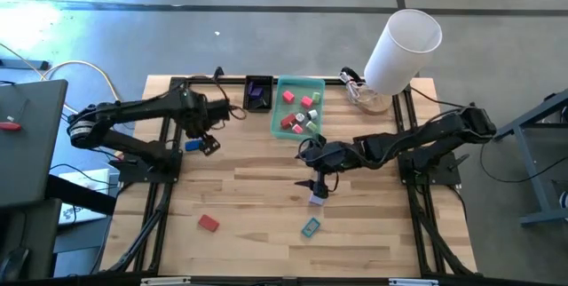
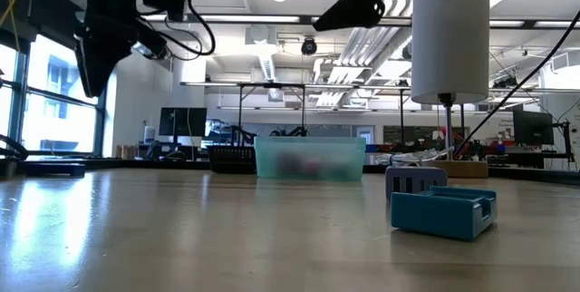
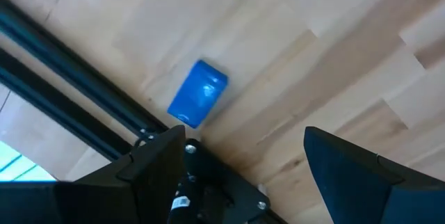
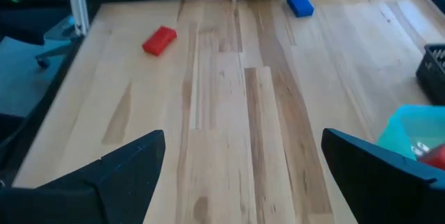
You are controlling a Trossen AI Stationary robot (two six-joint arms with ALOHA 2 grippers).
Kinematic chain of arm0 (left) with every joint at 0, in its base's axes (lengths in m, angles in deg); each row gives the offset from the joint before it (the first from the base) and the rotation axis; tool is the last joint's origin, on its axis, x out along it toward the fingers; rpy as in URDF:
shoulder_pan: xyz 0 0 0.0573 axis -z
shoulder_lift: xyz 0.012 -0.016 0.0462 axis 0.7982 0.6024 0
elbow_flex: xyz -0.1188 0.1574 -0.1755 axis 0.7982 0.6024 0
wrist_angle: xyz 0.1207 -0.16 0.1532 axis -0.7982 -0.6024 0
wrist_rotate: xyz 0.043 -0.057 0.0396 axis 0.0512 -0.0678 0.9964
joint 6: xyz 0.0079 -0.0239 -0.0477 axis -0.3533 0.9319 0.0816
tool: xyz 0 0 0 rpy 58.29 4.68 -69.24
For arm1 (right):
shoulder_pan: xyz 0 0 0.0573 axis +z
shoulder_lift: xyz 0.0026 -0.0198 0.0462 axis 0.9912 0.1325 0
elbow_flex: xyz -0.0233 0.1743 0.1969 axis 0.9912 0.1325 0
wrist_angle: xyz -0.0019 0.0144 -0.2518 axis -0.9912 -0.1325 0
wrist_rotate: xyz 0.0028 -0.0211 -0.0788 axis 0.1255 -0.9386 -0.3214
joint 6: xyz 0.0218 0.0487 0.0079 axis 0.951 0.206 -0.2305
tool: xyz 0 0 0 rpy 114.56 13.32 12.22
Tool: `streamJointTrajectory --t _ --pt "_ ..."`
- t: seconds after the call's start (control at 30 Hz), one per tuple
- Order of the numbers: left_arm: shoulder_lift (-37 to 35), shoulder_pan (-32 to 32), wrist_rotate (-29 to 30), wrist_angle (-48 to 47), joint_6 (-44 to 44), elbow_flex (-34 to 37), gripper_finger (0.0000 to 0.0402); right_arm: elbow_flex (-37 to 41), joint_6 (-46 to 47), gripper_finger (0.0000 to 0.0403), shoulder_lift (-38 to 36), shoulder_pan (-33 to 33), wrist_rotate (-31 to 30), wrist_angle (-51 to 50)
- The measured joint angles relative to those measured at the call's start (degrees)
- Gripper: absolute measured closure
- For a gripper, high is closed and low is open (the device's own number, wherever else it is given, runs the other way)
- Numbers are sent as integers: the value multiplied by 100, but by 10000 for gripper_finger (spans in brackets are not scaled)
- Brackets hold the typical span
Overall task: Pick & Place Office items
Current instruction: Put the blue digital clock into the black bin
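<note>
A blue block lies flat on the wooden table near the left rail. My left gripper hangs open above the table, pointing down just beside the block. My right gripper is open mid-table and slants down, holding nothing. A purple piece lies just below it. A teal piece and a red block lie nearer the front edge. Several small pieces sit in the translucent green tray.
A small black tray stands left of the green tray at the far edge. A big white cylinder stands at the far right corner. Black frame rails run along both sides of the table.
</note>
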Motion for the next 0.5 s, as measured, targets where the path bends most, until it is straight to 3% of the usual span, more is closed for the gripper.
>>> streamJointTrajectory --t 0.23,0.5 --pt "98 -1008 -450 37 -858 0 117 429 -1 27 0 -51 1 348" --pt "157 -1068 -513 120 -936 40 117 599 -4 27 0 -184 -1 643"
